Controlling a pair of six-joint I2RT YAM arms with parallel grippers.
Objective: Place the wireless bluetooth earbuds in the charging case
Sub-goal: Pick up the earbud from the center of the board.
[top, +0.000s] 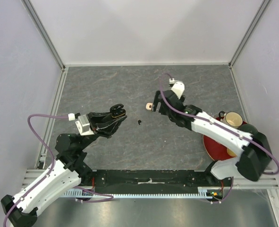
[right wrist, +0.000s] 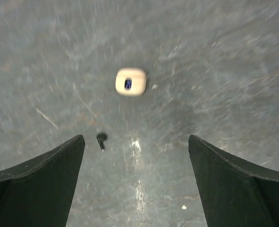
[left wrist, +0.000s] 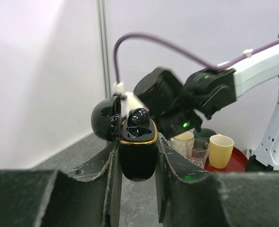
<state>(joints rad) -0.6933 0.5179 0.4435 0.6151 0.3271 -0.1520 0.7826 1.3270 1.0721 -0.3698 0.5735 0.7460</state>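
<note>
- The left end effector [left wrist: 137, 144] pinches the black charging case [left wrist: 138, 163] by its two sides. It holds the case up off the desk [top: 106, 90]. The lid [left wrist: 105, 118] is tipped open to one side.
- One shiny earbud, the seated earbud [left wrist: 138, 119], sits in the top of the case.
- The right end effector [right wrist: 135, 142] is spread wide and holds nothing. It hangs over the desk and looks down.
- A loose black earbud [right wrist: 101, 140] lies on the desk between the two arms, near one finger of the right end effector.
- A small cream-white thing [right wrist: 131, 81] lies a bit past it. It is blurry, so I cannot tell if it is an earbud or a little case.
- The loose earbud looks very light, hard and smooth. I think it can slip, roll or pop out of a pinch.
- I think the best spot to hold is the fat round head, with a soft squeeze. Then the thin stem stays free to go down into its hole.
- The case looks hard and glossy too. A grip on its sides leaves the top free for the earbud to go in.
</note>
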